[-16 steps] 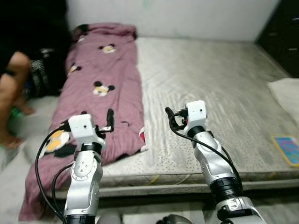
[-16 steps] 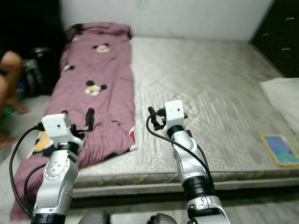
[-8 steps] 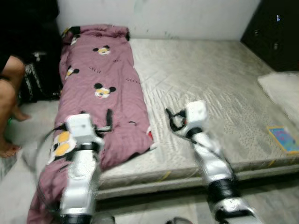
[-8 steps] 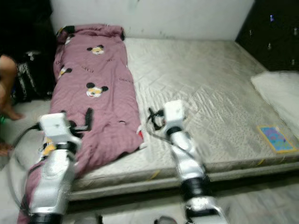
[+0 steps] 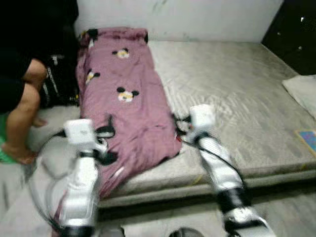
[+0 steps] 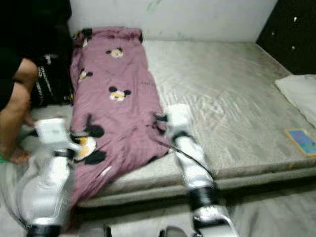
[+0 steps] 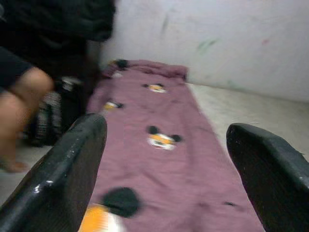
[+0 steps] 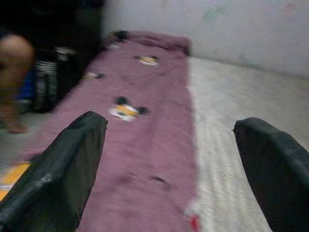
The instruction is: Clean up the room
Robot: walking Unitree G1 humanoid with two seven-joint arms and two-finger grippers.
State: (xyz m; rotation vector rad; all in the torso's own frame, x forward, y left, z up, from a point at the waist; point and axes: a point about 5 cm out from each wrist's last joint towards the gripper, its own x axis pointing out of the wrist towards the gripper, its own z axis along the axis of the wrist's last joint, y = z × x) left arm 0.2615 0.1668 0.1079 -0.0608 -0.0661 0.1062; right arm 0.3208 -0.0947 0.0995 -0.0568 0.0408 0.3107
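left wrist view, left end effector (image 7: 166, 169) apart, right end effector (image 8: 183, 169) apart, pink blanket (image 5: 129, 103)

A grey mattress (image 5: 237, 94) sits low on the floor (image 5: 19, 197). A pink cartoon-mouse blanket (image 5: 128, 108) lies along its left side, spilling over the edge. A small colourful book (image 6: 302, 141) rests near its right edge.

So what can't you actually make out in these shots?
- Person: cut off by the head views' left edge; a bent leg and dark clothing show.
- Dark bag: partly behind the person's leg.
- Colourful flat item on the mattress: too small, blurred.
- Left tool: motion blur.
- Pink blanket prints: smeared in the wrist views.
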